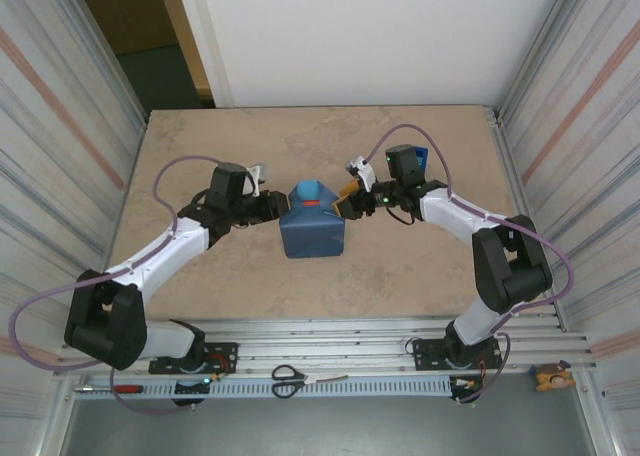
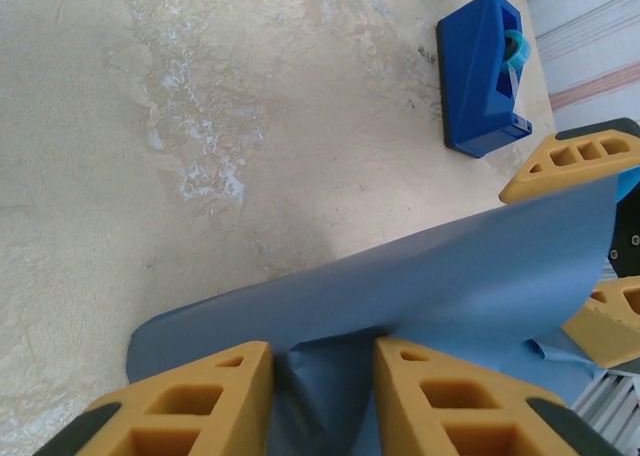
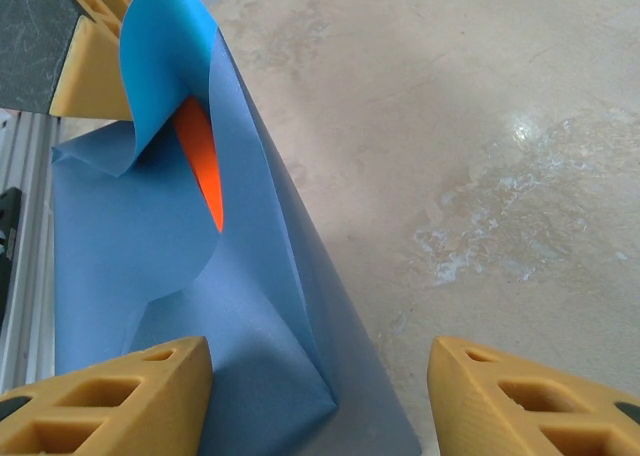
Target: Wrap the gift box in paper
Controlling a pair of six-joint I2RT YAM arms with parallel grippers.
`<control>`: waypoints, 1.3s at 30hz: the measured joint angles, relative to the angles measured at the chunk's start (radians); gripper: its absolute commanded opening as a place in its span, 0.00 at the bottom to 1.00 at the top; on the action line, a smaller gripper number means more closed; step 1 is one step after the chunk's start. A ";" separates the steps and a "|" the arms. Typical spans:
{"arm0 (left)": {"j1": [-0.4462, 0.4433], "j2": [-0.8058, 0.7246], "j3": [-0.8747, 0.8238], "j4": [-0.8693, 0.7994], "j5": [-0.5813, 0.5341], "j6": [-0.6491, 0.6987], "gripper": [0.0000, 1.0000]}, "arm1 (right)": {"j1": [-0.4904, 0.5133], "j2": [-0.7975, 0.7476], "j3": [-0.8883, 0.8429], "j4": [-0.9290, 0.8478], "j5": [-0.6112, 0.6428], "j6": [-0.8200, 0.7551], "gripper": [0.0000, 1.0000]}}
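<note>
The gift box sits mid-table, almost wholly covered by the paper [image 1: 312, 231]; only an orange sliver [image 1: 312, 204] [image 3: 203, 171] shows under a curled light-blue flap [image 3: 160, 66]. My left gripper [image 1: 278, 208] [image 2: 322, 361] is at the parcel's left end. Its yellow fingers [image 2: 190, 401] stand apart with a creased fold of paper [image 2: 330, 376] between them. At the parcel's right end, my right gripper [image 1: 348, 204] [image 3: 320, 361] is part open. One of its fingers [image 3: 110, 396] is over the paper and the other over bare table. A folded corner of paper [image 3: 300, 376] lies between them.
A blue tape dispenser [image 2: 483, 71] [image 1: 421, 157] stands on the table behind the right arm. Scissors [image 1: 290, 379] and a red-handled tool [image 1: 125, 387] lie on the rail in front of the arm bases. Corrugated walls close both sides.
</note>
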 measured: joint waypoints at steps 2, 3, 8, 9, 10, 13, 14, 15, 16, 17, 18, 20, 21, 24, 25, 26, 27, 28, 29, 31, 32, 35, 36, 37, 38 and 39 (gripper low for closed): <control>-0.002 0.002 -0.005 -0.004 0.000 0.023 0.33 | 0.003 0.000 0.003 -0.002 0.000 0.001 0.60; -0.002 0.005 -0.006 -0.003 0.001 0.037 0.34 | 0.006 0.000 0.006 -0.005 0.003 0.002 0.61; -0.002 0.012 -0.003 -0.001 0.011 0.100 0.35 | 0.027 0.000 0.036 -0.051 0.015 0.012 0.63; -0.002 0.016 0.000 -0.001 0.010 0.115 0.35 | 0.033 0.000 0.053 -0.071 0.023 0.012 0.64; -0.002 0.018 0.002 -0.002 0.010 0.124 0.35 | 0.039 0.000 0.075 -0.091 0.030 0.011 0.64; -0.002 0.028 0.014 -0.010 0.010 0.155 0.35 | 0.056 0.000 0.161 -0.149 0.062 -0.004 0.76; -0.002 0.034 0.020 -0.013 0.010 0.165 0.35 | 0.063 0.000 0.193 -0.166 0.076 -0.014 0.78; -0.006 0.040 0.027 -0.015 0.007 0.174 0.35 | 0.070 0.002 0.229 -0.185 0.086 -0.029 0.78; -0.010 0.046 0.032 -0.018 0.007 0.179 0.35 | 0.077 0.006 0.260 -0.204 0.095 -0.040 0.78; -0.017 0.050 0.037 -0.019 0.006 0.185 0.35 | 0.089 0.017 0.303 -0.230 0.105 -0.057 0.78; -0.024 0.052 0.039 -0.019 0.006 0.190 0.35 | 0.101 0.034 0.348 -0.256 0.116 -0.079 0.78; -0.034 0.053 0.040 -0.020 0.001 0.196 0.35 | 0.129 0.082 0.445 -0.317 0.140 -0.120 0.76; -0.036 0.053 0.041 -0.021 -0.001 0.199 0.35 | 0.140 0.111 0.490 -0.348 0.152 -0.140 0.76; -0.039 0.052 0.041 -0.021 -0.006 0.201 0.35 | 0.166 0.207 0.626 -0.461 0.172 -0.198 0.74; -0.039 0.052 0.041 -0.021 -0.008 0.201 0.35 | 0.169 0.233 0.660 -0.496 0.175 -0.215 0.74; -0.040 0.052 0.041 -0.021 -0.009 0.201 0.35 | 0.172 0.263 0.700 -0.543 0.180 -0.235 0.74; -0.040 0.052 0.041 -0.021 -0.009 0.201 0.35 | 0.174 0.291 0.736 -0.586 0.183 -0.252 0.74; -0.040 0.052 0.041 -0.021 -0.009 0.201 0.35 | 0.174 0.313 0.766 -0.626 0.183 -0.269 0.73; -0.040 0.052 0.042 -0.021 -0.009 0.201 0.35 | 0.174 0.334 0.799 -0.670 0.184 -0.285 0.71; -0.041 0.052 0.043 -0.023 -0.011 0.201 0.35 | 0.175 0.375 0.868 -0.747 0.184 -0.311 0.68; -0.041 0.052 0.043 -0.023 -0.012 0.201 0.34 | 0.175 0.395 0.909 -0.787 0.184 -0.319 0.65; -0.042 0.052 0.043 -0.023 -0.013 0.201 0.34 | 0.175 0.459 1.042 -0.910 0.177 -0.354 0.62; -0.042 0.052 0.043 -0.023 -0.013 0.201 0.34 | 0.176 0.480 1.087 -0.953 0.177 -0.367 0.62; -0.042 0.052 0.043 -0.023 -0.013 0.201 0.34 | 0.177 0.502 1.131 -0.995 0.177 -0.378 0.62; -0.042 0.052 0.043 -0.023 -0.013 0.202 0.34 | 0.180 0.526 1.176 -1.038 0.175 -0.390 0.62; -0.042 0.052 0.044 -0.024 -0.013 0.202 0.34 | 0.183 0.544 1.209 -1.069 0.173 -0.397 0.62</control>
